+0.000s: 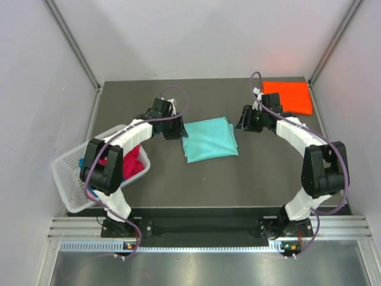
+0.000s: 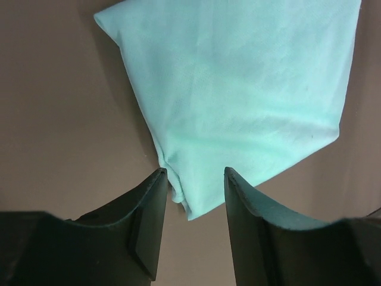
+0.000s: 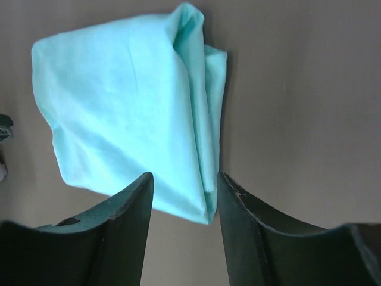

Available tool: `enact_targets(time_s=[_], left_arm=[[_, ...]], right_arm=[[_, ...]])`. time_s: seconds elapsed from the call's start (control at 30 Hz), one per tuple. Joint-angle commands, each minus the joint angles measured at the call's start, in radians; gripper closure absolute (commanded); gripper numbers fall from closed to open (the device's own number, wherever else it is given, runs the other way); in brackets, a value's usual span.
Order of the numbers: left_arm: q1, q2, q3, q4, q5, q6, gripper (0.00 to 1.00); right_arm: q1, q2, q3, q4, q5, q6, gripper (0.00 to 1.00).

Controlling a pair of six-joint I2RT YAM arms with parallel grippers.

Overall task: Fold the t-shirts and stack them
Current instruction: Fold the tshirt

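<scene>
A folded teal t-shirt (image 1: 209,139) lies flat in the middle of the dark table. My left gripper (image 1: 174,127) hangs just off its left edge, open, and a corner of the teal t-shirt (image 2: 238,95) shows between the fingers, not pinched. My right gripper (image 1: 245,122) hovers off its upper right corner, open too, with a corner of the teal t-shirt (image 3: 131,113) lying between its fingers and free. A folded orange t-shirt (image 1: 288,96) lies at the back right corner. Magenta-red and blue t-shirts (image 1: 132,161) are heaped in the basket.
A white lattice basket (image 1: 71,179) sits tilted at the table's left edge, beside the left arm. Grey walls enclose the table on the left, back and right. A metal rail runs along the near edge.
</scene>
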Motion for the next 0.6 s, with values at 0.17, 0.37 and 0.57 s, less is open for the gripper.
enact_targets(time_s=[0.17, 0.37, 0.57], left_arm=[[0.043, 0.088, 0.089, 0.003, 0.027, 0.017, 0.53], [0.035, 0.134, 0.172, 0.002, 0.161, 0.023, 0.57], [0.004, 0.071, 0.115, -0.001, 0.075, 0.013, 0.58]], right_arm=[[0.001, 0.118, 0.049, 0.063, -0.055, -0.087, 0.61], [0.001, 0.141, 0.006, 0.116, -0.048, -0.069, 0.71], [0.004, 0.156, -0.077, 0.196, -0.077, -0.033, 0.72]])
